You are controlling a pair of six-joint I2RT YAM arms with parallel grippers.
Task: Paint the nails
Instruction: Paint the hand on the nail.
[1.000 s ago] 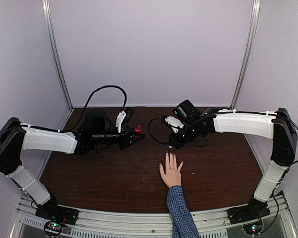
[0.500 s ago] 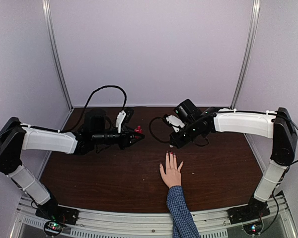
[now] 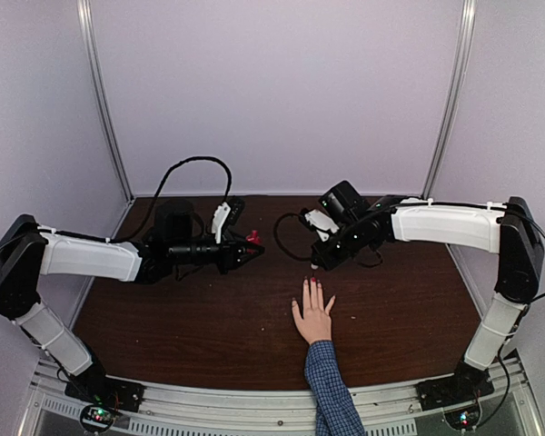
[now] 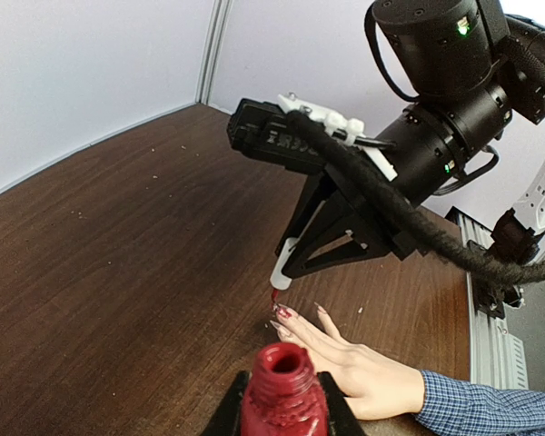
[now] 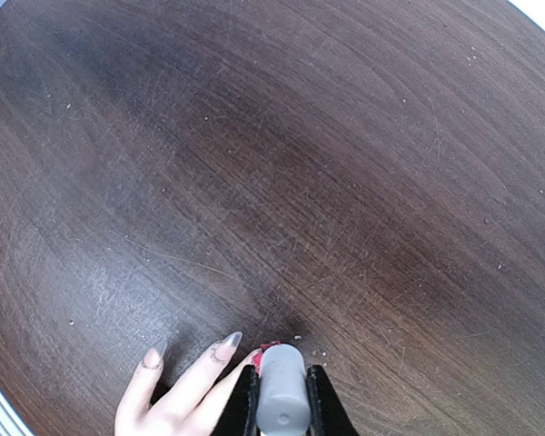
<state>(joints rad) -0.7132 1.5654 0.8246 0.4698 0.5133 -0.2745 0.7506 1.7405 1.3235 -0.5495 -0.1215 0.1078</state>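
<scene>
- Holding the open polish bottle (image 4: 282, 392) in our left fingers (image 4: 277, 420), clamped on its glass body, well apart from the hand (image 3: 313, 318).
- Our right fingers (image 5: 282, 400) are clamped on the brush cap (image 5: 282, 389); its red tip hovers just above the nails (image 4: 282, 312) (two nearer ones look unpainted).
- Risk: any twitch of that hand on the tabletop (image 5: 345, 182) could smear skin.

A lab test booth, not a home. Plain pale walls (image 3: 282, 91) with metal corner posts (image 3: 104, 100) box in a dark wooden table (image 3: 209, 336), and two robot arms are bolted to a metal rail (image 3: 254, 400) along its near edge.
</scene>
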